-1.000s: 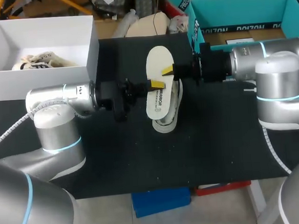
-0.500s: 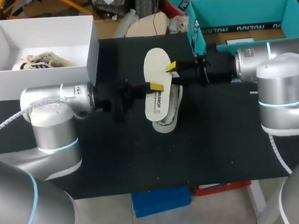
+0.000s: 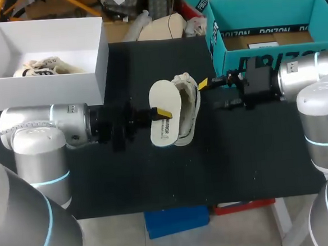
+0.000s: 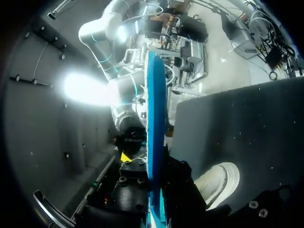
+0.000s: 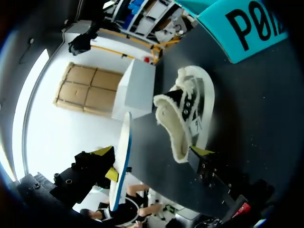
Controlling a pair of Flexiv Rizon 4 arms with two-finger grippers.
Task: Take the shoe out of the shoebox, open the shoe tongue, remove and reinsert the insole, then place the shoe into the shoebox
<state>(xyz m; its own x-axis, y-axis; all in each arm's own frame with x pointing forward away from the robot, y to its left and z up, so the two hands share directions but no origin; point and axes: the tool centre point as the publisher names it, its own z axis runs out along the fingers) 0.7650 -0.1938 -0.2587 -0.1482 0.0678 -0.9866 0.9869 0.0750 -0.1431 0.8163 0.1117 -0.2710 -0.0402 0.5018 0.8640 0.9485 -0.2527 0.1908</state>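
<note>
- The black table (image 3: 157, 180) carries everything. A white box (image 3: 43, 89) stands at its far left. A teal shoebox (image 3: 263, 9), which I take to be the shoe's home, stands at its far right, well apart from the work.
- The shoe (image 3: 188, 107) stands mid-table on its sole. Its pale sole edge faces right and its fleece-lined opening faces up.
- The shoe's long axis runs near to far with a slight tilt. The fluffy collar is at the near end, so I judge that the toe points far.
- The insole (image 3: 162, 129) is out of the shoe and is held roughly flat in the air, above and just left of it. It lies parallel to the shoe, also near to far. Its near tip is clear of the table.
- The left gripper (image 3: 162, 112) comes in from the left and is clamped on the insole's mid-length. Its wrist view shows the insole edge-on (image 4: 155, 118) between the fingers.
- The right gripper (image 3: 208, 93) sits just right of the shoe's far end, fingers spread wide and holding nothing. Whether one yellow tip touches the shoe is unclear.
- Reinsertion looks to be next, and it turns on one relation. The shoe's opening faces up, below and to the right of the held insole, with the two long axes already aligned.
- The left arm is nearer the job. The insole's far end would probably need to lead towards the toe, while the right gripper could steady the collar.
</note>
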